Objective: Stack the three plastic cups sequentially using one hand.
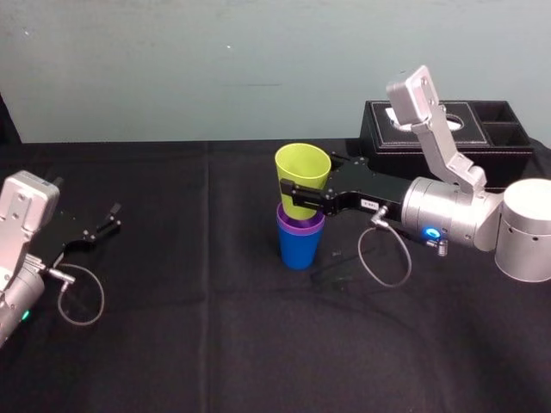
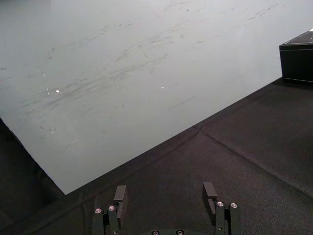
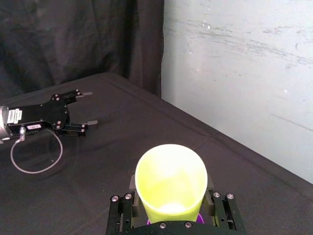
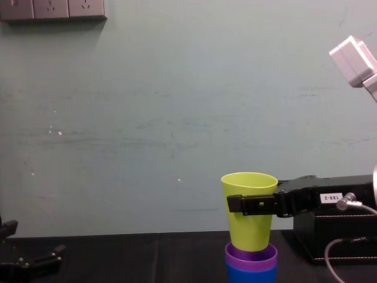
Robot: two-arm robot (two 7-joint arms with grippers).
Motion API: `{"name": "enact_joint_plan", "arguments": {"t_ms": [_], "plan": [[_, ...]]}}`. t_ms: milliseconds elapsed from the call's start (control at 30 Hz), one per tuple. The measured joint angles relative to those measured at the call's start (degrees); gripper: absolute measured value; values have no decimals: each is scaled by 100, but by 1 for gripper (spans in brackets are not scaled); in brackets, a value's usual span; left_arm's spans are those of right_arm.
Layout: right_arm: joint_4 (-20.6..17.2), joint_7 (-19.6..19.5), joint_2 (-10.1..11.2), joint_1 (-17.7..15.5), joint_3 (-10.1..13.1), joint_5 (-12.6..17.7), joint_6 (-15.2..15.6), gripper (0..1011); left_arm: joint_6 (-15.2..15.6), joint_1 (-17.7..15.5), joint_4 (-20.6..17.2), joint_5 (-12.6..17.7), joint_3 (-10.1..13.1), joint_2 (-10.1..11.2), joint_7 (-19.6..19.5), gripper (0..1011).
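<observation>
At the centre of the surface [image 1: 215, 344], my right claw [image 1: 300, 196] — in from 3 o'clock, clamped on the yellow-green cup [image 1: 303, 168] — should ease it straight down into the purple cup [image 1: 300, 227] nested in the blue cup [image 1: 299, 249] before releasing, my left claw [image 1: 110, 218] idle at 9 o'clock, jaws apart.

A pale grey-green wall [image 1: 172, 69] closes the scene behind the table. Its paint is matt, with many fine scratches, scuffs and a few small bright specks. In the chest view a row of pinkish-grey power sockets [image 4: 53, 9] sits on this wall at 11 o'clock. A dark curtain [image 3: 73, 39] hangs in folds just beside the wall. The table is covered by a black cloth [image 1: 215, 344] with straight fold creases. On the cloth, at 1 o'clock in the head view, a black box [image 1: 504, 142] with open compartments stands near the wall. The light is soft and even.
</observation>
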Motion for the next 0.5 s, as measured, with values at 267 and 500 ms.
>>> {"name": "enact_joint_plan", "arguments": {"t_ms": [267, 500], "plan": [[81, 13, -37, 27, -17, -26, 11, 735, 0, 0, 0, 0, 0, 0, 0, 1011], [159, 18, -77, 57, -17, -41, 16, 735, 0, 0, 0, 0, 0, 0, 0, 1011]]}}
